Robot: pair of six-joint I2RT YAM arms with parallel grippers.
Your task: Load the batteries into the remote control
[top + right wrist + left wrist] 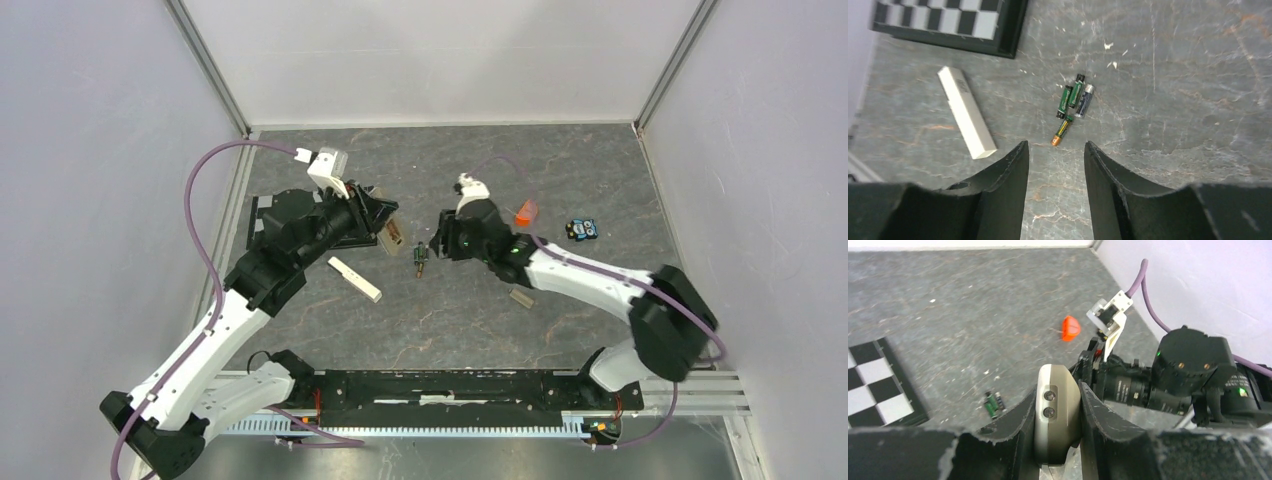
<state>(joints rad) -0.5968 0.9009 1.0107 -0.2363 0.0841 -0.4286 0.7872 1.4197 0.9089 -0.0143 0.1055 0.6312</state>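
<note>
The remote control (1058, 410), tan-grey with a white edge and two screws, stands on end between the fingers of my left gripper (1057, 405), which is shut on it. From the top, the left gripper (383, 222) holds the remote (392, 236) at the table's middle left. Several small batteries (1075, 97) with green markings lie together on the table, one with a gold end (1063, 131) nearest my right gripper (1055, 147). That gripper hovers just short of them, open and holding nothing. From above, the batteries (420, 262) lie just left of the right gripper (432, 248). The left wrist view also shows the batteries (994, 403).
A white flat bar (967, 112) lies left of the batteries. A checkerboard plate (948, 20) sits beyond it. An orange object (526, 211), a blue toy (582, 230) and a small tan piece (521, 297) lie on the right side. Walls close in the table.
</note>
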